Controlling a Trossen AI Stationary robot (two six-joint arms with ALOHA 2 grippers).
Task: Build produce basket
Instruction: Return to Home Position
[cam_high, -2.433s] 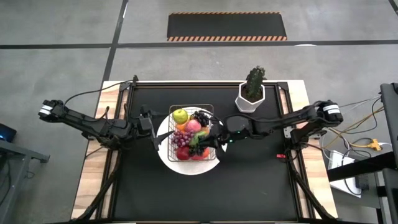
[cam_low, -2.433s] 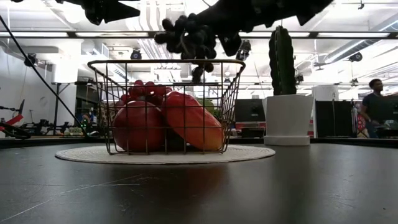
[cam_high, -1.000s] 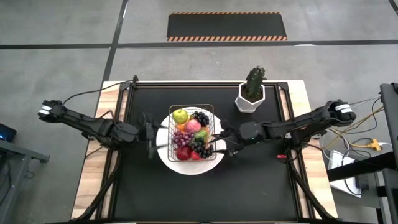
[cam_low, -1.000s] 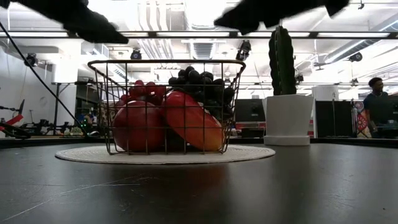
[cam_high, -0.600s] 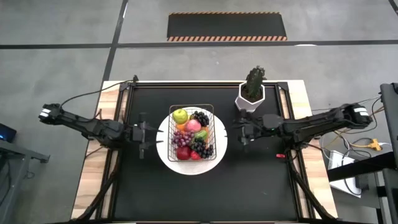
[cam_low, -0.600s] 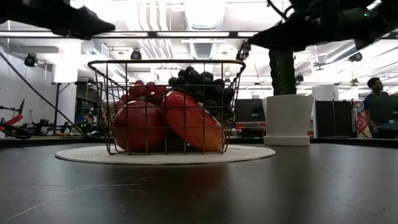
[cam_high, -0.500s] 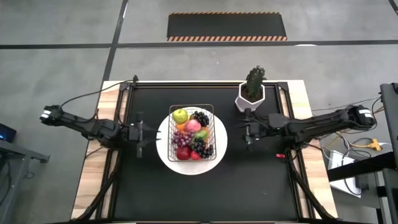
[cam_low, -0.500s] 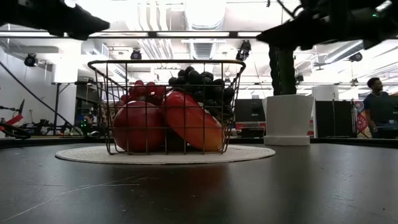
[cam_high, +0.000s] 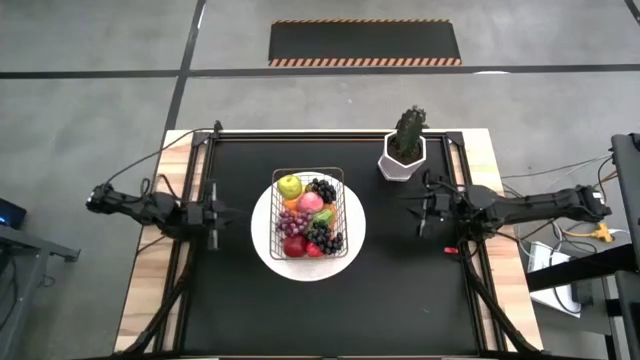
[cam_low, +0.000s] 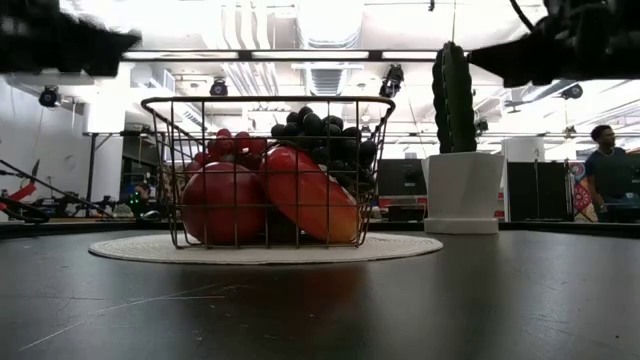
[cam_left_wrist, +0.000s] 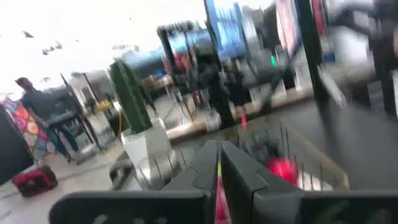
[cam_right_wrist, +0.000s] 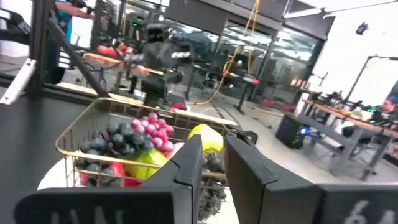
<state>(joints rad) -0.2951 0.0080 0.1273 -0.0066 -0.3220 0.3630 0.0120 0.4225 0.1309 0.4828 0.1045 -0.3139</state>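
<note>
The wire basket (cam_high: 308, 176) stands on a round white plate (cam_high: 262, 236) at the table's middle. The produce lies heaped inside it: a green apple (cam_high: 290, 185), red grapes (cam_high: 291, 220), dark grapes (cam_high: 323, 239) and a red apple (cam_low: 222, 200). My left gripper (cam_high: 222, 213) hovers left of the plate, clear of it, its fingers shut together (cam_left_wrist: 219, 165) and pointing at the basket. My right gripper (cam_high: 412, 211) hovers right of the plate, well apart from it. A narrow gap shows between its fingers (cam_right_wrist: 214, 155), with nothing in it.
A spiky green plant in a white pot (cam_high: 403, 152) stands at the far right of the black mat, close to my right arm. A person (cam_low: 603, 170) stands in the room beyond the table. Bare mat lies along the near edge.
Both arms have drawn back from the basket and sunk a little. My left gripper has gone toward the table's left edge, my right gripper toward its right edge. The basket has stayed where it was, but the dark grapes that hung above it now lie in it.
</note>
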